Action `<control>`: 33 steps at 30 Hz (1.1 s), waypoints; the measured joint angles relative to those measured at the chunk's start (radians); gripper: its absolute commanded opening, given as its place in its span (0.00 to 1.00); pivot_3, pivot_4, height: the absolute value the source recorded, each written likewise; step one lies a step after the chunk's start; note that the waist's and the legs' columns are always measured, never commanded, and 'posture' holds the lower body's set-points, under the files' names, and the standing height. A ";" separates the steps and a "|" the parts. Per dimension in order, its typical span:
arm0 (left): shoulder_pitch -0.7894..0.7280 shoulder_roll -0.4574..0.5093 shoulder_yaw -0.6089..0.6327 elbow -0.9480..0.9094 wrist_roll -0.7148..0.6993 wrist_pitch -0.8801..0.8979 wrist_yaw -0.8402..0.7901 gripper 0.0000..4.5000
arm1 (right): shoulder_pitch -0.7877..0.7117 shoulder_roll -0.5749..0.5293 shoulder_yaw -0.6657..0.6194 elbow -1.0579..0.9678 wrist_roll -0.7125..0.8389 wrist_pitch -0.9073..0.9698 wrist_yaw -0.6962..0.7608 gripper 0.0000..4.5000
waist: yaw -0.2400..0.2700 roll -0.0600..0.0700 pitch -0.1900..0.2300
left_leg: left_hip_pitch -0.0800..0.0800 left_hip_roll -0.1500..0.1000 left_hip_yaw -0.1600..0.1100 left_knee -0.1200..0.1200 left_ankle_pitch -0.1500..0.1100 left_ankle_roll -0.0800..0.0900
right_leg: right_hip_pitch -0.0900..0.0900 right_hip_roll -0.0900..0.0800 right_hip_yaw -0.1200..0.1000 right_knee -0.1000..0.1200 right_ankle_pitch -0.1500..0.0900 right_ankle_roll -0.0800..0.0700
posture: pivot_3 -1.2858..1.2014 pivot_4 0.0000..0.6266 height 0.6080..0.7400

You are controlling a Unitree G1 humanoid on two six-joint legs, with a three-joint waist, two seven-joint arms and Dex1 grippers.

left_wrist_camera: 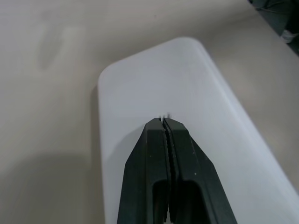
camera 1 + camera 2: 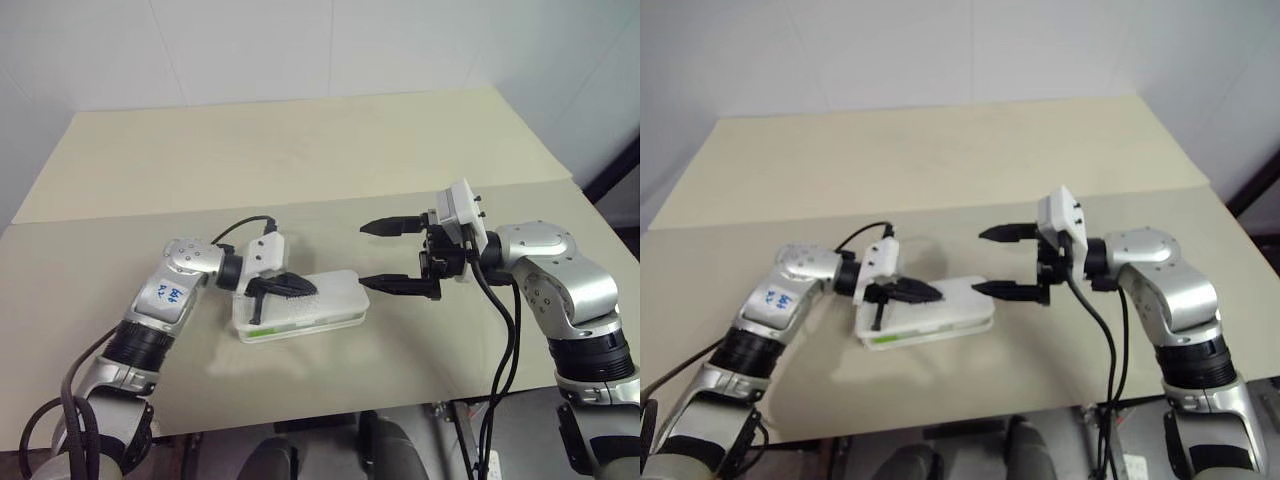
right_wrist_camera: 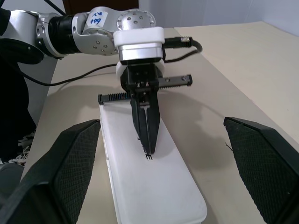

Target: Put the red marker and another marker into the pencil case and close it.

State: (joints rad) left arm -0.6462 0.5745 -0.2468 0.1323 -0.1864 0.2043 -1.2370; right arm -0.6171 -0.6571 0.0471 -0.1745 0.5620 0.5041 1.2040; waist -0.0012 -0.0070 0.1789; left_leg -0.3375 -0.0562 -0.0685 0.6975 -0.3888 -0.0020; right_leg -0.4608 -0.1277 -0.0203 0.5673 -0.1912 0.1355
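So the pencil case (image 2: 300, 307) is sitting flat near the front edge of the beige table (image 2: 300, 170), lid down, long side running left to right across the robot's view. There's a thin strip of lime green showing through its front edge, low on the left end — can't say for sure what it is from here.

The left gripper (image 2: 308, 290) is right over the lid, fingers pinched fully together with nothing between them. In the right wrist view you can see those two black fingers (image 3: 146, 126) pressed into one narrow wedge, tips pointing down at the white lid around its middle. Whether the tips actually touch the plastic or sit just above it, I can't tell. The left wrist view has the same thing up close: clenched fingers, white lid underneath, rounded corner of the case beyond them.

Just past the case's right end is the right gripper (image 2: 370, 257) — spread wide, empty, fingers pointing left toward the case. One finger is up, the other is lower, with its tip near the case's right end. It looks raised off the table rather than resting on it.

Behind all that the tabletop has a seam line across it, then a plain white wall (image 2: 300, 50).
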 measured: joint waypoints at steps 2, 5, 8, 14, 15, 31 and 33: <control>0.003 0.003 -0.011 -0.007 0.003 0.000 -0.016 0.01 | 0.000 -0.001 0.000 -0.001 0.000 0.000 -0.001 1.00 | 0.000 0.000 0.000 | 0.000 0.000 0.000 0.000 0.000 0.000 | 0.000 0.000 0.000 0.000 0.000 0.000 | 0.52 0.24 1.00; 0.019 0.035 -0.018 -0.029 0.007 -0.001 -0.040 0.01 | 0.002 -0.001 0.000 -0.003 0.000 0.000 -0.005 1.00 | 0.000 0.000 0.000 | 0.000 0.000 0.000 0.000 0.000 0.000 | 0.000 0.000 0.000 0.000 0.000 0.000 | 0.52 0.24 1.00; 0.042 0.061 -0.017 -0.060 0.008 0.000 -0.049 0.01 | 0.007 -0.001 -0.003 -0.004 0.000 0.000 -0.011 1.00 | 0.001 0.000 0.000 | 0.000 0.000 -0.001 0.000 0.000 0.000 | 0.000 0.000 0.001 0.000 0.000 0.000 | 0.52 0.24 1.00; 0.091 0.096 -0.006 -0.118 0.006 0.008 -0.043 0.01 | 0.007 -0.001 -0.004 -0.008 0.000 0.000 -0.018 1.00 | 0.001 0.000 0.000 | 0.000 0.000 -0.002 0.000 0.000 0.000 | 0.000 0.000 0.001 0.000 0.000 0.000 | 0.52 0.24 1.00; 0.095 0.098 -0.005 -0.120 0.005 0.008 -0.041 0.01 | 0.007 -0.001 -0.004 -0.008 0.000 0.000 -0.019 1.00 | 0.001 0.000 0.000 | 0.001 0.000 -0.002 0.000 0.000 0.000 | 0.000 0.000 0.001 0.000 0.000 0.000 | 0.52 0.24 1.00; 0.098 0.075 0.133 -0.182 -0.112 0.135 0.058 0.28 | -0.002 0.020 -0.001 0.022 0.006 0.016 -0.029 1.00 | 0.000 0.000 0.000 | 0.000 0.000 -0.003 0.000 0.000 0.000 | 0.000 0.000 0.001 0.000 0.001 -0.001 | 0.52 0.24 1.00; 0.091 0.078 0.174 -0.217 -0.149 0.168 0.070 0.41 | -0.003 0.028 0.005 0.034 -0.003 0.007 -0.027 1.00 | 0.000 0.000 0.000 | 0.000 0.000 -0.004 0.000 0.000 0.000 | 0.000 0.000 0.001 -0.001 0.001 -0.001 | 0.52 0.24 1.00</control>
State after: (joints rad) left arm -0.5549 0.6522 -0.0729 -0.0843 -0.3358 0.3727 -1.1674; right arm -0.6205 -0.6291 0.0518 -0.1408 0.5589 0.5112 1.1770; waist -0.0010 -0.0071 0.1790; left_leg -0.3371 -0.0559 -0.0722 0.6976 -0.3889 -0.0018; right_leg -0.4609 -0.1278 -0.0193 0.5668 -0.1904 0.1348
